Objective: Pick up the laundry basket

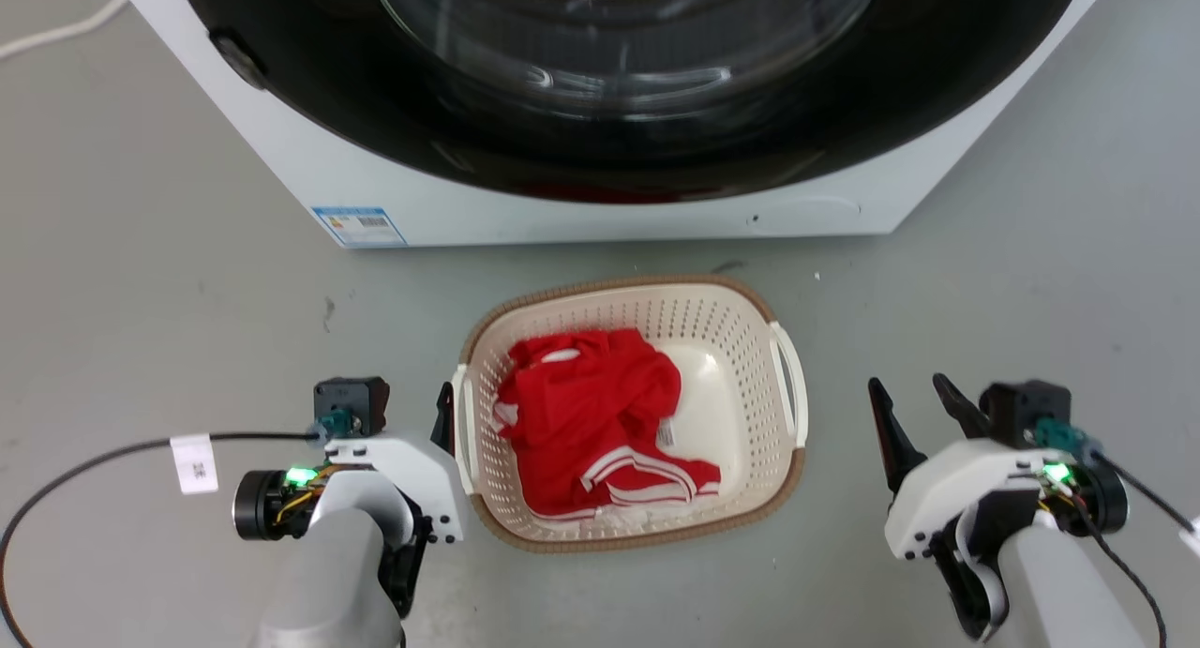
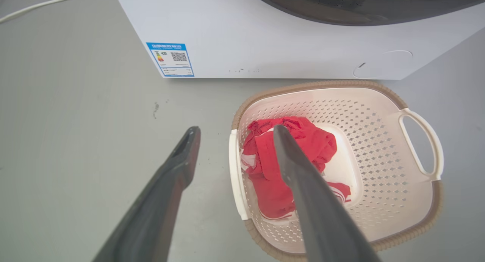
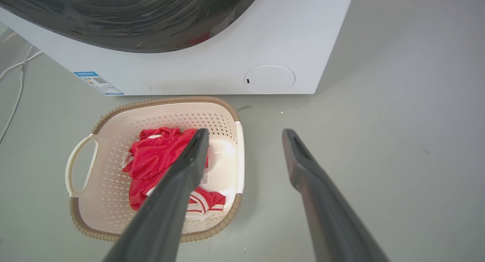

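Flanking the laundry basket [image 1: 722,320], left hand [image 2: 235,130] and right hand [image 1: 905,380] gape wide, empty.

Right gripper [image 3: 246,132], fingers [image 3: 182,178] wide apart; beyond, laundry basket [image 3: 113,186] with red garment [image 3: 151,159] before washing machine [image 3: 227,46]

I am looking down at a pale grey floor [image 1: 141,254], evenly lit and showing a few dark specks. A white washing machine [image 1: 469,198] is standing on it, its dark round door [image 1: 619,85] catching reflections and a blue label [image 1: 361,226] sitting low on its front. A white cable [image 1: 56,34] is lying far left.
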### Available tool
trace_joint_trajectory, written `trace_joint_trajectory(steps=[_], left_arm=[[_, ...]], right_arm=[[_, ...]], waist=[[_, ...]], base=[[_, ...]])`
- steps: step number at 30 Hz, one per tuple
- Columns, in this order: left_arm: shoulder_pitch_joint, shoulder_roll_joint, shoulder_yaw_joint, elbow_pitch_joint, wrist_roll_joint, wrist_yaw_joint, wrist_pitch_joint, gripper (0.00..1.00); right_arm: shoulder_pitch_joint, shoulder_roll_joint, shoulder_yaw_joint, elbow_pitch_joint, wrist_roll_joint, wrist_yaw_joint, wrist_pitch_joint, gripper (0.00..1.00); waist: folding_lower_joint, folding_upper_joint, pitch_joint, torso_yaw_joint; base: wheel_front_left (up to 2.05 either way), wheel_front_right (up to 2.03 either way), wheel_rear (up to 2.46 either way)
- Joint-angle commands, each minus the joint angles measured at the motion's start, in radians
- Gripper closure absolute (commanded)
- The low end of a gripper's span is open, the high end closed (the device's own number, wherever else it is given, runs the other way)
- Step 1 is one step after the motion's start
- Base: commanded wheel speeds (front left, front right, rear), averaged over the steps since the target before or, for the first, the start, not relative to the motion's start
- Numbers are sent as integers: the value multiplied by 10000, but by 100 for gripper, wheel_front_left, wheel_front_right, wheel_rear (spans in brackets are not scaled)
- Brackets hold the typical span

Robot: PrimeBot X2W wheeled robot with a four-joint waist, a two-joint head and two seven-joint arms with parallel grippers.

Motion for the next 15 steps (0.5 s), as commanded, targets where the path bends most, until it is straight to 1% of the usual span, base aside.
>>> trace_joint_trajectory(steps=[1, 8, 15], left_arm=[[-317, 92, 28, 257, -71, -82, 130, 0], [-1607, 447, 164, 1725, -477, -458, 1193, 0], [-2893, 774, 214, 2614, -880, -762, 2454, 0]], right_arm=[[-422, -76, 76, 283, 124, -6, 116, 0], [-2139, -215, 988, 1969, 979, -7, 997, 0], [-3885, -409, 2349, 3324, 2223, -7, 2328, 0]], waist=[[-2, 0, 747, -206], [-2, 0, 1907, -478], [-2, 0, 2926, -688]], base=[[0, 0, 0], [0, 0, 0], [0, 0, 0]])
